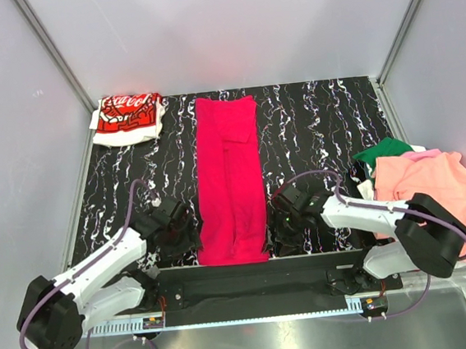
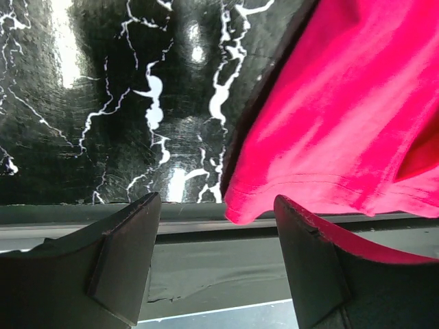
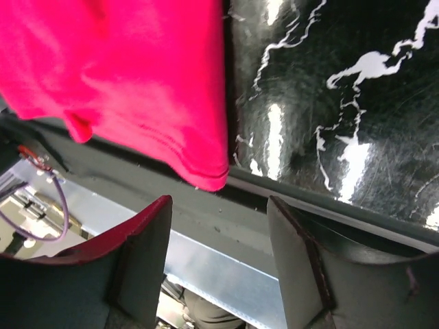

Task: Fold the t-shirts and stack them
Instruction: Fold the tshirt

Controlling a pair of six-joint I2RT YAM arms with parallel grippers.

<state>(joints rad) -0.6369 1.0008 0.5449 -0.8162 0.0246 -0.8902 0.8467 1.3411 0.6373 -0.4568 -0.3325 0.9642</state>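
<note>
Top view, shirt: the long crimson-pink cloth t-shirt lies folded into a narrow strip down the middle of the black, white-veined bench, with its hem at the near edge.
Top view, my arms: my left gripper sits just beside the strip's near left corner, and my right gripper just beside its near right corner.
Top view, others: a folded white tee with red print lies at the far left corner. A salmon-orange tee and a green tee are heaped at the right edge.
Left wrist: my left gripper is spread with nothing between its fingers. The shirt's hem corner is just past one fingertip (touching or not, I cannot tell).
Right wrist: my right gripper is also spread and holds nothing. The shirt's other hem corner overhangs the bench edge just beyond it.
</note>
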